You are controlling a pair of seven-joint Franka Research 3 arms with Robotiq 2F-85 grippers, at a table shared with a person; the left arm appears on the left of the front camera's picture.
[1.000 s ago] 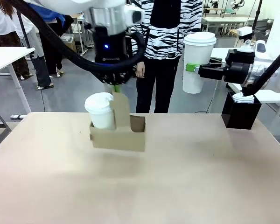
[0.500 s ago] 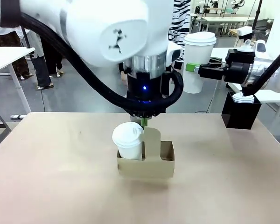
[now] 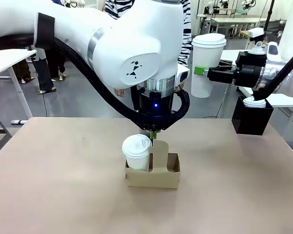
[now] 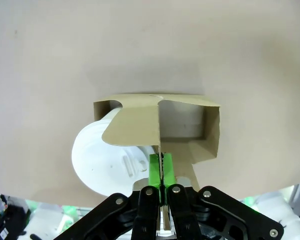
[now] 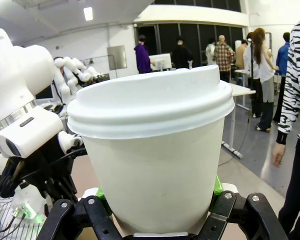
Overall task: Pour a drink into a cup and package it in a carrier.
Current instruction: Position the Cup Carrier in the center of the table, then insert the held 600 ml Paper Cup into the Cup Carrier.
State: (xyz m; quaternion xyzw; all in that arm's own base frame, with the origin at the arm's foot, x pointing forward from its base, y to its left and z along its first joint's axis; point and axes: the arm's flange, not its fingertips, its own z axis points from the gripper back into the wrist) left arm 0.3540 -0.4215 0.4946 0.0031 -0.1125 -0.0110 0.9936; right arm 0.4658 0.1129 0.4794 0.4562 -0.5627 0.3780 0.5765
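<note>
The left gripper (image 4: 161, 162) has its green pads pressed together on the upright centre handle of the small brown cardboard carrier (image 3: 154, 176), which sits mid-table (image 3: 63, 185) with a short lidded white cup (image 3: 136, 151) in one slot. The right gripper (image 5: 160, 192) clamps the tall white paper cup (image 3: 207, 66) aloft near a black box (image 3: 251, 119). Lids hide any drink.

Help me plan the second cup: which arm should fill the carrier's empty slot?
Right. The right gripper is shut on a tall lidded white cup in the air; the left gripper is busy pinching the carrier by its handle.
</note>
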